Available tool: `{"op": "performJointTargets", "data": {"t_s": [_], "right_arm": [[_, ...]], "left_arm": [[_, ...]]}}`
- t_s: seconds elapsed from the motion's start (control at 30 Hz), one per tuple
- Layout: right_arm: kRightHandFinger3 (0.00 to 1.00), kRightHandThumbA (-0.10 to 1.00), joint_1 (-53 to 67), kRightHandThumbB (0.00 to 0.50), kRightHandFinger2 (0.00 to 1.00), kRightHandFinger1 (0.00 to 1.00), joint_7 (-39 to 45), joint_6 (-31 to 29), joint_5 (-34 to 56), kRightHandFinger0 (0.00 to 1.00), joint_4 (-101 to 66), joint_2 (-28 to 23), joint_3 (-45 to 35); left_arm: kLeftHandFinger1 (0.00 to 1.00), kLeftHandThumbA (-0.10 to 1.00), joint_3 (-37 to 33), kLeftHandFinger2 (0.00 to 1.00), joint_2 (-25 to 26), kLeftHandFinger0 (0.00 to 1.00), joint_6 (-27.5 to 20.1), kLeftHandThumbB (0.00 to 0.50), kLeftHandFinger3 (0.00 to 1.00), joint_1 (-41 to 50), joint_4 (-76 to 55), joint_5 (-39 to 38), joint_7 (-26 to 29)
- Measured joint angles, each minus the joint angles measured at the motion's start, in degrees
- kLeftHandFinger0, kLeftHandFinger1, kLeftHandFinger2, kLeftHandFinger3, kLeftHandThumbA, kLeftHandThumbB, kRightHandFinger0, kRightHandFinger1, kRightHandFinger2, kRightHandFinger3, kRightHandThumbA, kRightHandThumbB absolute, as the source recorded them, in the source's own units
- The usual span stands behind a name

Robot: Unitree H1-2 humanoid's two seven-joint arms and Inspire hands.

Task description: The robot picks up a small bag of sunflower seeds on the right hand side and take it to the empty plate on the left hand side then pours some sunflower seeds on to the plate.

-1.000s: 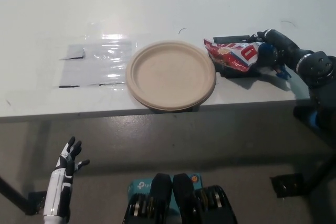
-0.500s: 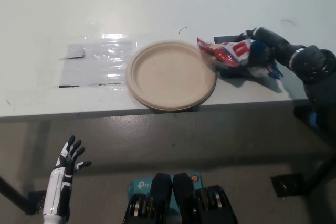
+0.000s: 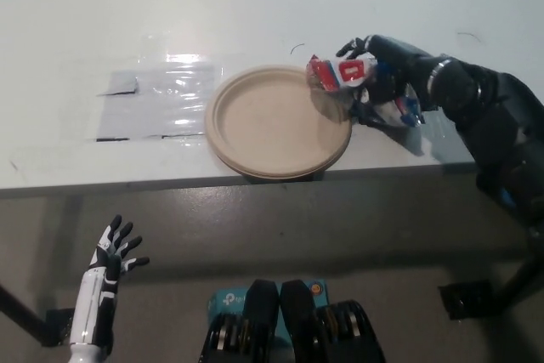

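My black right hand (image 3: 384, 70) is shut on the small red, white and blue seed bag (image 3: 342, 74). The bag is lifted off the table and its left end hangs over the right rim of the plate. The beige round plate (image 3: 277, 121) lies near the table's front edge with nothing on it. My white left hand (image 3: 106, 274) rests low at the lower left, below the table edge, with its fingers spread and nothing in it.
A clear plastic sheet (image 3: 157, 106) lies flat on the white table (image 3: 255, 6) left of the plate. A dark strip (image 3: 374, 63) lies on the table under the right hand. The front table edge runs just below the plate.
My right hand has lifted the bag off the table and carried it left, from beside the plate to over its right rim. The left hand has barely moved.
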Motion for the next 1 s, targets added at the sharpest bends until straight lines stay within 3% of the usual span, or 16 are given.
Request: {"op": "performJointTargets", "data": {"t_s": [0.1, 0.27, 0.33, 0.47, 0.53, 0.6, 0.63, 0.7, 0.77, 0.8, 0.83, 0.93, 1.0], "right_arm": [[0.89, 0.44, -1.16, 0.0, 0.88, 0.61, -0.45, -0.36, -1.05, 0.17, 0.97, 0.27, 1.1], [0.87, 0.44, -2.53, 0.0, 0.91, 0.61, -1.6, -0.43, -3.04, 0.2, 1.67, 0.34, 3.55], [0.91, 0.43, -2.69, 0.0, 0.96, 0.65, -2.2, -0.48, -3.95, 0.22, 1.71, 0.33, 4.59], [0.74, 0.41, -2.69, 0.0, 0.71, 0.49, -3.93, -0.69, -6.41, 0.15, 1.69, 0.32, 7.62], [0.53, 0.38, -2.69, 0.0, 0.48, 0.35, -4.91, -0.76, -7.67, 0.1, 1.67, 0.29, 9.19], [0.41, 0.36, -2.7, 0.0, 0.34, 0.25, -6.52, -0.97, -9.58, 0.03, 1.44, 0.15, 11.59], [0.46, 0.33, -2.69, 0.0, 0.39, 0.3, -7.09, -1.07, -10.3, 0.12, 1.29, 0.06, 12.48], [0.42, 0.29, -2.69, 0.0, 0.29, 0.22, -8.19, -1.32, -11.82, 0.09, 0.58, -0.2, 14.21], [0.27, 0.3, -2.66, 0.0, 0.1, 0.01, -9.1, -1.77, -13.48, 0.0, -0.7, -0.7, 16.09], [0.24, 0.3, -2.52, 0.0, 0.07, 0.0, -9.29, -2.0, -14.12, 0.0, -1.67, -1.02, 16.65], [0.24, 0.3, -2.31, 0.0, 0.1, 0.04, -9.51, -2.26, -14.78, 0.04, -2.64, -1.38, 17.05], [0.13, 0.27, -1.22, 0.0, 0.01, 0.0, -10.16, -2.75, -16.32, 0.0, -6.5, -2.36, 17.61], [0.08, 0.28, -0.18, 0.0, 0.01, 0.0, -11.03, -3.38, -17.42, 0.0, -8.81, -3.06, 18.05]], "left_arm": [[0.88, 1.0, 0.0, 0.98, -0.01, 0.74, 0.0, 0.0, 1.0, -0.16, -0.02, 0.0, 0.0], [0.88, 1.0, 0.02, 0.98, 0.04, 0.74, 0.0, 0.0, 1.0, -0.23, -0.02, 0.02, 0.0], [0.89, 1.0, 0.02, 0.99, 0.08, 0.75, 0.0, 0.0, 1.0, -0.26, -0.02, 0.02, 0.0], [0.89, 1.0, 0.01, 0.98, 0.27, 0.75, -0.06, 0.006, 1.0, -0.37, 0.01, 0.04, 0.0], [0.88, 1.0, 0.01, 0.98, 0.33, 0.74, -0.08, 0.003, 1.0, -0.46, 0.01, 0.04, 0.0], [0.88, 1.0, 0.01, 0.98, 0.39, 0.74, -0.08, 0.0, 1.0, -0.76, 0.03, 0.04, 0.0], [0.88, 1.0, 0.01, 0.98, 0.41, 0.74, -0.08, 0.0, 1.0, -0.89, 0.04, 0.04, 0.0], [0.88, 1.0, 0.01, 0.98, 0.42, 0.74, -0.08, 0.009, 1.0, -1.1, 0.02, 0.04, 0.0], [0.87, 1.0, 0.01, 0.97, 0.42, 0.73, -0.08, 0.015, 1.0, -1.2, 0.02, 0.0, -0.02], [0.87, 1.0, 0.01, 0.97, 0.42, 0.73, -0.07, 0.014, 1.0, -1.21, 0.02, -0.01, -0.02], [0.87, 1.0, 0.01, 0.97, 0.42, 0.72, -0.07, 0.018, 1.0, -1.2, 0.02, -0.03, -0.02], [0.86, 1.0, -0.02, 0.97, 0.42, 0.72, -0.07, 0.018, 1.0, -1.21, 0.0, -0.02, -0.02], [0.85, 1.0, -0.03, 0.97, 0.42, 0.71, -0.06, 0.023, 1.0, -1.21, -0.04, -0.03, -0.03]]}}
